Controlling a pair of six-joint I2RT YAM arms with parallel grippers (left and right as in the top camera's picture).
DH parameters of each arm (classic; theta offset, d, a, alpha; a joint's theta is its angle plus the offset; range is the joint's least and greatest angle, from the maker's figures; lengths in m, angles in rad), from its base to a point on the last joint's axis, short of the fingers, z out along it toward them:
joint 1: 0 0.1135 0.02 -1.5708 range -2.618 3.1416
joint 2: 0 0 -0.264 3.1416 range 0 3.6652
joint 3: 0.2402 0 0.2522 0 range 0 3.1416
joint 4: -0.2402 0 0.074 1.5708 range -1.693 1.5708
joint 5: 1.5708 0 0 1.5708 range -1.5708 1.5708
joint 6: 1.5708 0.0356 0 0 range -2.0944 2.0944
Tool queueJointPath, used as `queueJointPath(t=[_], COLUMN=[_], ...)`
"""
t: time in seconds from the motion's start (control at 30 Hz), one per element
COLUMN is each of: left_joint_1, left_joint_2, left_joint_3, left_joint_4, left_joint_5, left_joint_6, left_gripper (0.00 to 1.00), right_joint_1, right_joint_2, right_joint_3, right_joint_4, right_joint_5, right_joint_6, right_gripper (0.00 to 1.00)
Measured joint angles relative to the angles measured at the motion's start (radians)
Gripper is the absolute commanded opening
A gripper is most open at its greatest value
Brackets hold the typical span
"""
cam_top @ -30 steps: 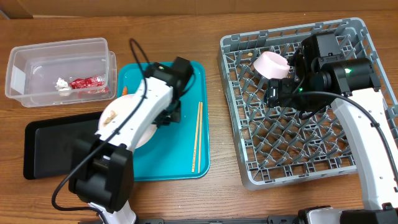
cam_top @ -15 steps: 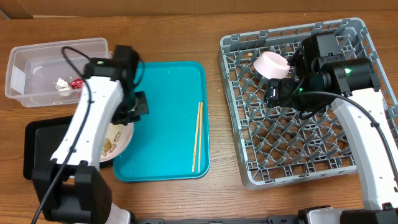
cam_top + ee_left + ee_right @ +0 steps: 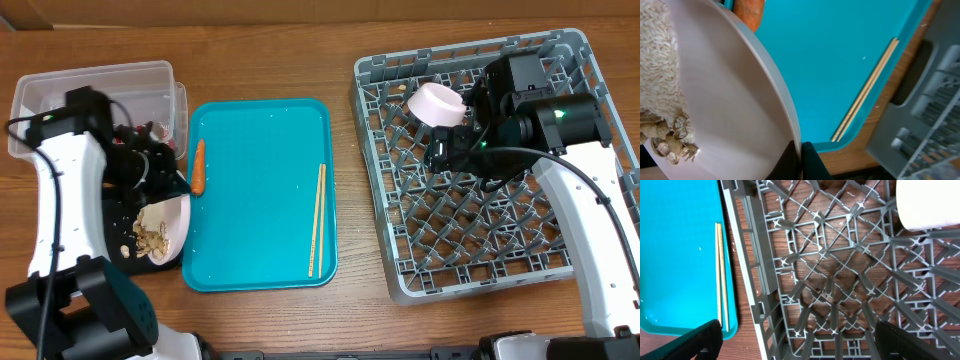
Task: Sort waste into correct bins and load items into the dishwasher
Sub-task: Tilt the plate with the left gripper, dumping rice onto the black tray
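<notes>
This looks like a robot lab bench set up for kitchen work, not a home; my left arm (image 3: 50,210) and right arm (image 3: 590,230) are white machine arms standing at a bare wooden table (image 3: 345,150); a grey dish rack (image 3: 480,270) sits straight on the tabletop; beside it lie a teal tray (image 3: 260,180) and a clear tub (image 3: 40,95); my left arm holds up a plate (image 3: 172,218) of food scraps.

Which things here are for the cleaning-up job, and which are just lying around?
For the job: plate with food scraps, carrot, chopsticks, pink bowl, clear tub, grey dish rack.
Just lying about: teal tray, wooden table.
</notes>
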Motion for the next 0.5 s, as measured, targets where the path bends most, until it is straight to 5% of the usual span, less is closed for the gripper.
queueJointPath(t=[0.5], left_joint_1=[0.357], left_joint_2=[0.0], left_joint_3=[0.0], left_joint_4=[-0.116], left_joint_5=[0.465], left_joint_6=[0.307], left_gripper=[0.04], right_joint_1=[0.0], right_joint_2=[0.0], right_joint_3=[0.0], right_joint_4=[0.001], right_joint_5=[0.0], right_joint_6=[-0.001], right_gripper=[1.0])
